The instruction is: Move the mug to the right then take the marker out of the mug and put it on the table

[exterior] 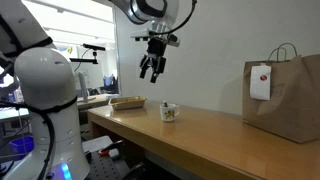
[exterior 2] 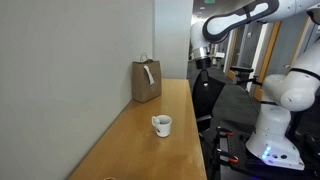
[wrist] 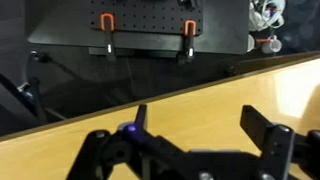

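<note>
The hand (exterior: 150, 72) hung spread and empty, high above and slightly left of the mug (exterior: 168, 112) on the desk (exterior: 220, 135). The marker was seemingly in the mug, too small to see clearly. A misjudged descent could clip the rim and tip the mug.

Inside the mug (exterior: 168, 113), perhaps a marker, too small to tell; the paper bag (exterior: 288, 100) is cut off by the frame's right edge.
</note>
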`<state>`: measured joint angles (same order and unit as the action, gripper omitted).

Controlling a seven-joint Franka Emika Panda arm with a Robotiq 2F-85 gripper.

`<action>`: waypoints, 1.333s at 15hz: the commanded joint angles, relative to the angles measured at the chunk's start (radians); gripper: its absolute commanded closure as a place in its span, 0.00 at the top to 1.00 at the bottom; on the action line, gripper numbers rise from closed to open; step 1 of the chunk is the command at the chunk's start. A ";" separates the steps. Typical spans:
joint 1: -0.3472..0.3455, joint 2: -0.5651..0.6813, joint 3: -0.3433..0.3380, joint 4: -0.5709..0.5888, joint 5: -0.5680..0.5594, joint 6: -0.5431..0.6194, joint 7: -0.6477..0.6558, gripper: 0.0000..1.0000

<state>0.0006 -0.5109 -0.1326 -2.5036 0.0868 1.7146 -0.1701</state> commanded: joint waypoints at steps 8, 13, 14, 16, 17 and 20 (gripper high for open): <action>-0.016 0.001 0.014 0.001 0.005 -0.002 -0.006 1.00; 0.018 0.038 0.029 0.024 0.025 0.053 -0.058 1.00; 0.036 0.060 0.042 0.033 0.017 0.088 -0.092 1.00; 0.072 0.116 0.068 0.054 0.012 0.162 -0.143 1.00; 0.089 0.153 0.084 0.069 0.011 0.206 -0.159 1.00; 0.128 0.297 0.125 0.137 -0.010 0.315 -0.219 1.00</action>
<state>0.1124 -0.3370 -0.0298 -2.4434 0.0981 1.9785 -0.3207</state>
